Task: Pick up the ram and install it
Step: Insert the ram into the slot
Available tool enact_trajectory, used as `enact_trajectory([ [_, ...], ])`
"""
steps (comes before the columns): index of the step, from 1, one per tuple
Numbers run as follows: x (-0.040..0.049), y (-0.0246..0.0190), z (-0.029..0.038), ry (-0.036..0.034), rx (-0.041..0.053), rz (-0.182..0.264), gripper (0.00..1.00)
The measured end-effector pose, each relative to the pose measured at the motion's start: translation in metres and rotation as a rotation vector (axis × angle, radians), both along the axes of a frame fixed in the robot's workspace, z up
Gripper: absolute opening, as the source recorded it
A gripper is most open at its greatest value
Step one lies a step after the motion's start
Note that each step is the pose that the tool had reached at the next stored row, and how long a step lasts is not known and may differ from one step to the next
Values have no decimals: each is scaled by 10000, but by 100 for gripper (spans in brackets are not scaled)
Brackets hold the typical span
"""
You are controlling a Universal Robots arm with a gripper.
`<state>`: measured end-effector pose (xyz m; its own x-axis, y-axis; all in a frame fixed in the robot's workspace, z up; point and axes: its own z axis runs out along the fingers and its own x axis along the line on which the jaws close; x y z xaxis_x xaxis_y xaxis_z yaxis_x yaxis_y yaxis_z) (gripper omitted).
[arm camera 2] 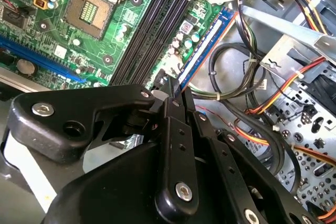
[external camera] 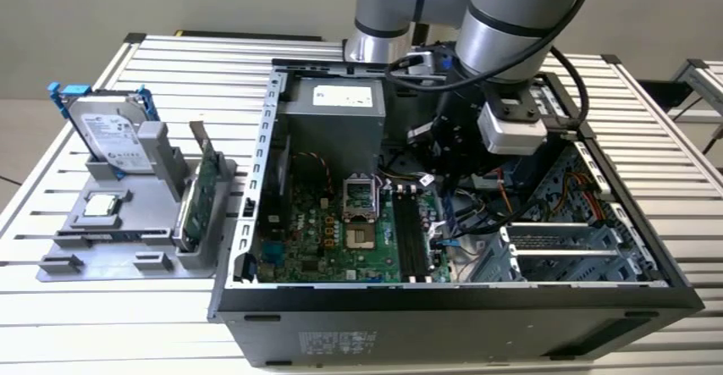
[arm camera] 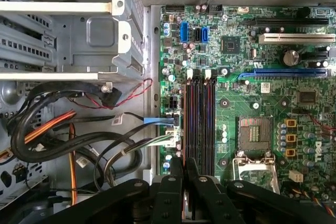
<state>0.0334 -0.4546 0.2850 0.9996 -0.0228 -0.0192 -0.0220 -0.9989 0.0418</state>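
My gripper (external camera: 449,180) hangs inside the open computer case (external camera: 452,295), over the motherboard. Both wrist views show its black fingers (arm camera 2: 176,103) closed together. They are shut on the ram (arm camera 2: 206,44), a thin stick seen nearly edge-on, with a bluish face and a white label, reaching out past the fingertips. The black memory slots (arm camera: 201,119) lie just beyond the gripper (arm camera: 184,167), whose fingers line up roughly with the slot nearest the cables. All the slots (arm camera 2: 152,30) look unfilled. In the exterior view they (external camera: 409,235) sit just below the gripper.
Black, orange and red cables (arm camera: 79,140) bundle beside the slots. The processor socket (arm camera: 255,132) lies on their other side. At the exterior view's left, a grey holder (external camera: 113,239) carries a silver hard drive (external camera: 113,134) and a green circuit card (external camera: 190,210).
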Motion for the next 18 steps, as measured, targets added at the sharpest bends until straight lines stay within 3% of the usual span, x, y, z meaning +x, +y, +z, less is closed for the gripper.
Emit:
enact_trajectory([
  [18,0,-5,-188,1,-5,1,0],
])
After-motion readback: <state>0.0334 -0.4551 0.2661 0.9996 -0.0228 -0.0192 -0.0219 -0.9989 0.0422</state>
